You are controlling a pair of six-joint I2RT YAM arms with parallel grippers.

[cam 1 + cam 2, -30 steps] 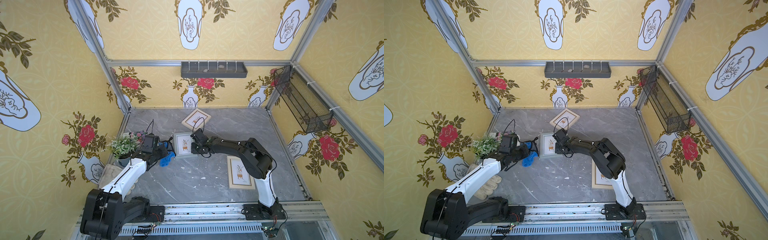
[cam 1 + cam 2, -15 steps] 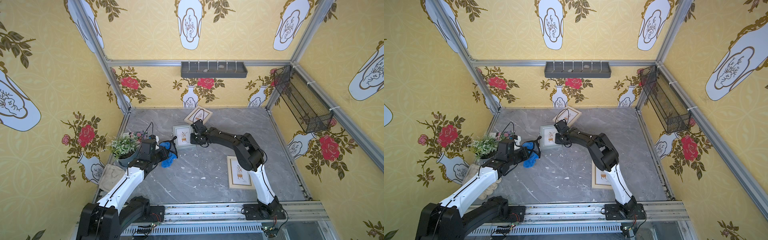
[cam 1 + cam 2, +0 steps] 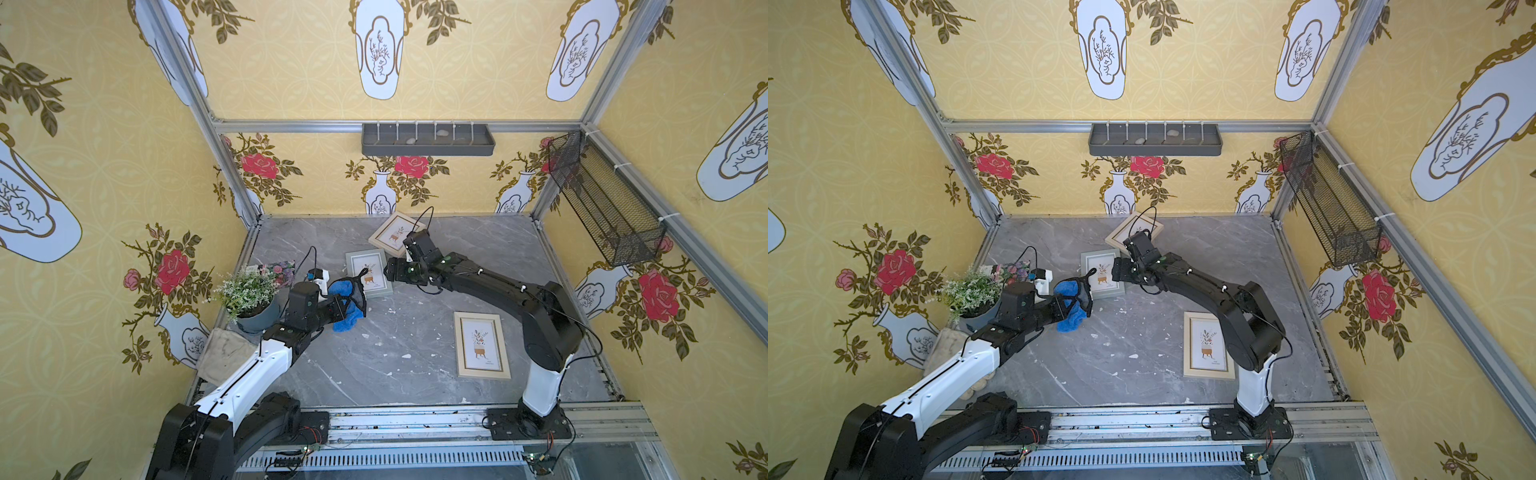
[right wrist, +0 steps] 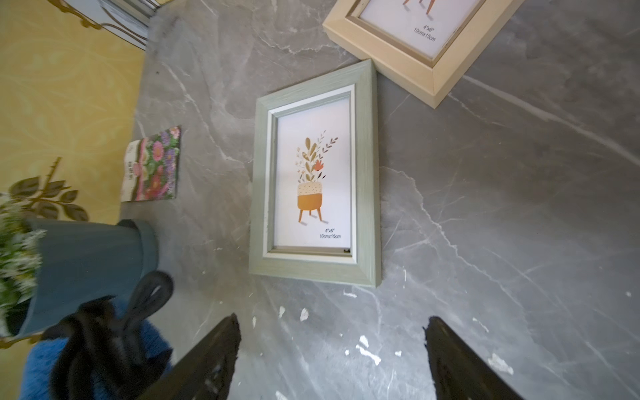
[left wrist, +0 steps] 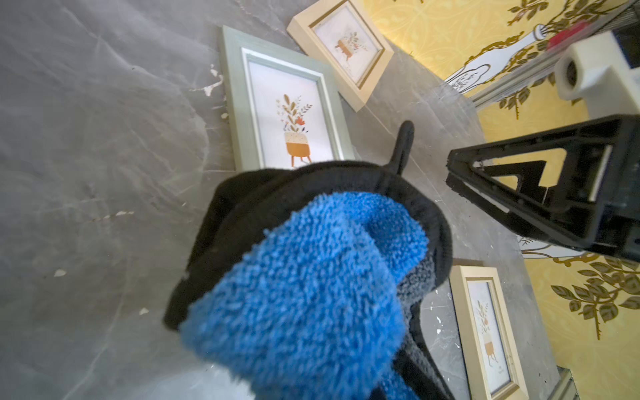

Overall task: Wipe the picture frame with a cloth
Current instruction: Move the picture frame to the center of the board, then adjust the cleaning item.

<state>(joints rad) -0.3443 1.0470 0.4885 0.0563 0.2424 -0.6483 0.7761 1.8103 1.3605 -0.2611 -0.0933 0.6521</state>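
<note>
1. Three frames lie on the marble table (image 3: 374, 374). The far beige frame (image 3: 395, 232) is up against the green one's far corner, and the near-right beige frame (image 3: 482, 351) is off on its own. In both top views the green picture frame (image 3: 369, 272) lies flat, face up, between the two arms, so I'd guess that's the one to wipe. The left gripper (image 3: 356, 298) is clamped on the blue cloth (image 3: 345, 322), which is bunched up just near-left of that frame. The cloth's edge looks to overlap the frame's near-left corner, but I can't tell if it touches. The right gripper (image 3: 387, 271) sits just right of the frame.
2. Left wrist view: the cloth (image 5: 311, 277) is wadded right in front of the lens. The green frame (image 5: 280, 100) is beyond it, with nothing on the glass.
3. Right wrist view: the right gripper (image 4: 332, 346) has its jaws wide with nothing between them. The frame (image 4: 315, 173) is just ahead of the tips, untouched.
4. My read on progress: picking up the cloth is done and bringing it over is nearly done. The glass shows no sign of wiping either way, so I'd count the wiping strokes as what's left.
</note>
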